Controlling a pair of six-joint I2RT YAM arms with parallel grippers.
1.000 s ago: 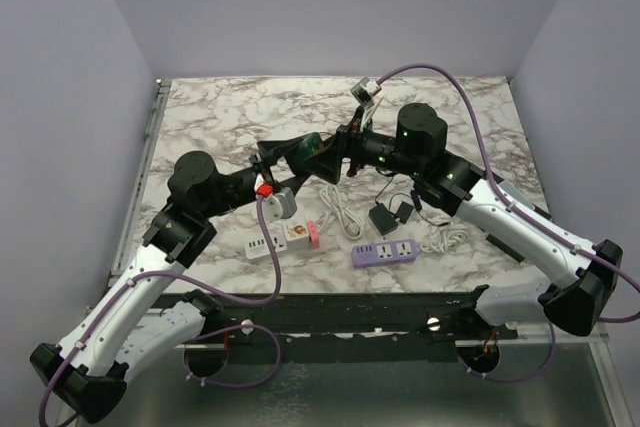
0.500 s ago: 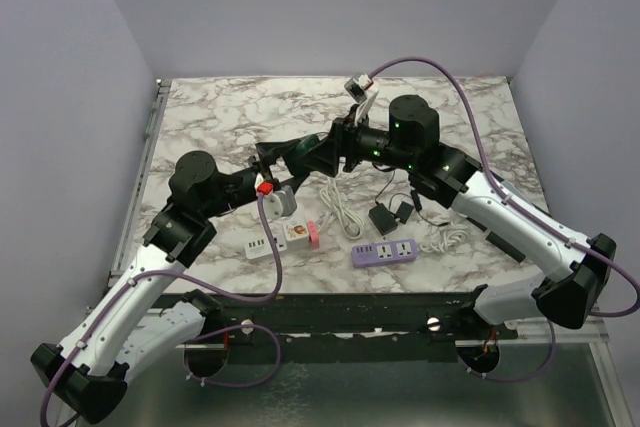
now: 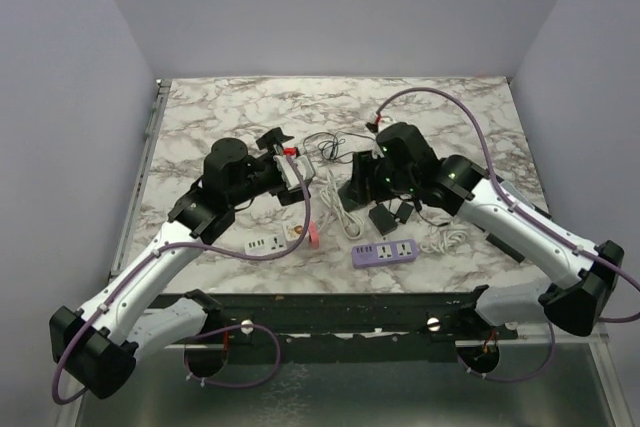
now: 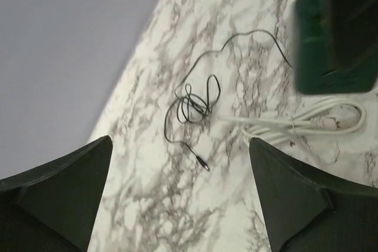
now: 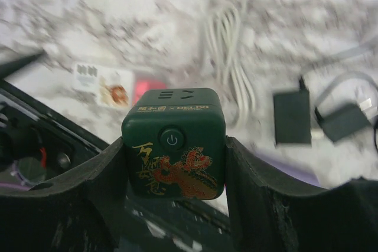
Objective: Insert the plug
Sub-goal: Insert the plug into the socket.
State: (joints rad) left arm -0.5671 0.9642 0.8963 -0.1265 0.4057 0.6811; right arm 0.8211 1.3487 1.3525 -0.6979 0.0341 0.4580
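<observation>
A dark green cube socket (image 5: 173, 143) with a gold and red dragon print sits between my right gripper's (image 5: 173, 146) fingers, which are shut on its sides. In the top view the cube (image 3: 357, 187) and right gripper (image 3: 358, 190) are well above the table's middle. My left gripper (image 4: 180, 140) is open and empty. It sits left of the cube in the top view (image 3: 290, 165). Ahead of it lies a thin black cable (image 4: 192, 101) ending in a small barrel plug (image 4: 204, 166). A coiled white cable (image 4: 307, 123) lies beside the cube (image 4: 331, 57).
A white power strip (image 3: 270, 243) with a pink end and a purple power strip (image 3: 385, 251) lie near the front edge. Two black adapters (image 3: 383, 217) and more white cable (image 3: 445, 239) lie under the right arm. Walls enclose the marble table (image 3: 220, 112).
The two grippers were together at the cube above the table. Now they have parted: the right gripper has come down and nearer with the cube, and the left gripper has opened.
</observation>
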